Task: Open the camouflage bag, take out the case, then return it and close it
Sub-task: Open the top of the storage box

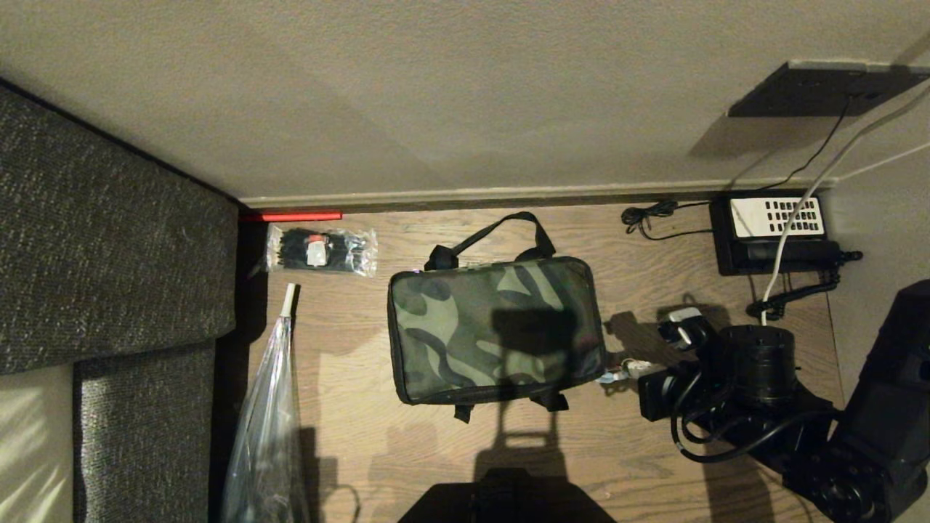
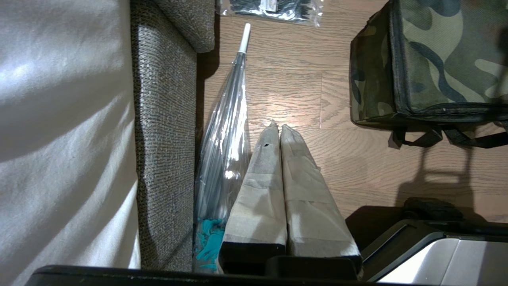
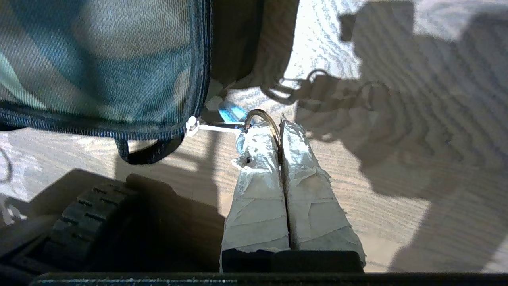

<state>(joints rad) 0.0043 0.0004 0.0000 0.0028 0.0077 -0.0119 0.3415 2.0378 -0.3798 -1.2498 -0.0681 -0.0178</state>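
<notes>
Had R tool (image 3: 279, 123) clamped on zip ring (image 3: 264, 119) at bag (image 1: 498, 327) corner; bag zipped, on floor (image 1: 349, 407). L tool (image 2: 278, 128) together, parked.

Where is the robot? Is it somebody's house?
Probably a home, maybe a living room: wooden floor, a grey fabric sofa by the wall, and a black telephone beside the camouflage bag.

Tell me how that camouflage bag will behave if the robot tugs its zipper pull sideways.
The camouflage bag looks like soft fabric, so its edge would probably give before the zipper runs. It lies loose on the wooden floor, so it may slide. The right gripper, shut on the ring pull, has only a thin hold that could slip.
</notes>
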